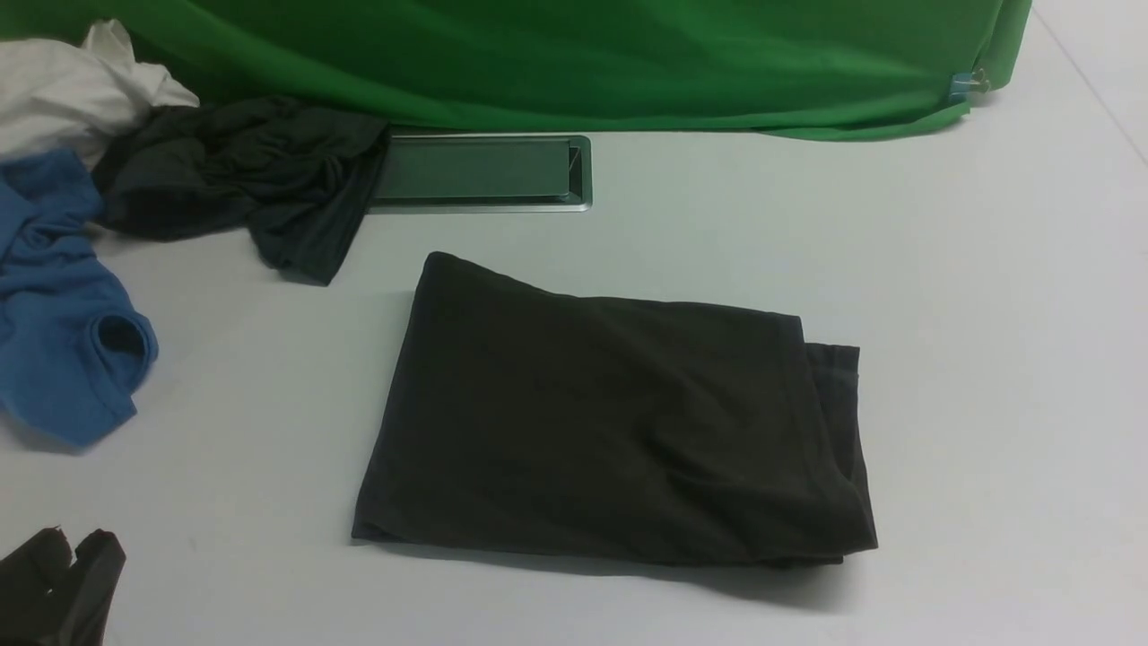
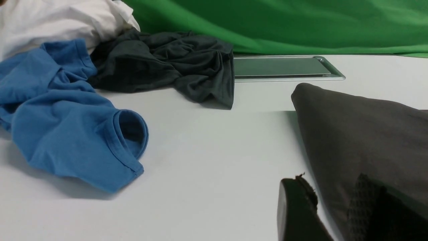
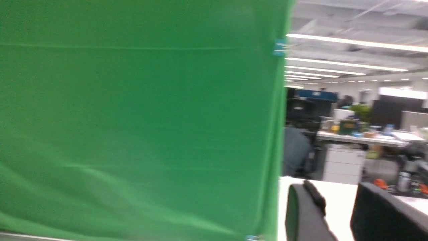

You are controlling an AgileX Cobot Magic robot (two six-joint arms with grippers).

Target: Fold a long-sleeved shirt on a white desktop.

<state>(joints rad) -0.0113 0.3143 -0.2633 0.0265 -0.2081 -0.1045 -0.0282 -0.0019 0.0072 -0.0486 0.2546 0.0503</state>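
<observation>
The long-sleeved shirt point(image 1: 610, 422) lies folded into a flat dark brown-black rectangle in the middle of the white desktop point(image 1: 987, 314). No lettering or logo shows, and a layered edge sticks out at its right side. My left gripper point(image 1: 72, 543) sits low at the near left corner, open and empty. In the left wrist view this gripper point(image 2: 331, 207) hovers by the shirt's point(image 2: 361, 134) near left edge without touching it. My right gripper point(image 3: 341, 211) is out of the front view. It is open and holds nothing, and it faces the green backdrop point(image 3: 133, 117).
A dark grey-teal garment point(image 1: 251, 170), a bright blue garment point(image 1: 54, 314) and a white cloth point(image 1: 63, 81) are heaped at the far left. The silver cable hatch point(image 1: 480, 170) is set into the desk behind the shirt. The green cloth backdrop point(image 1: 583, 54) runs along the back.
</observation>
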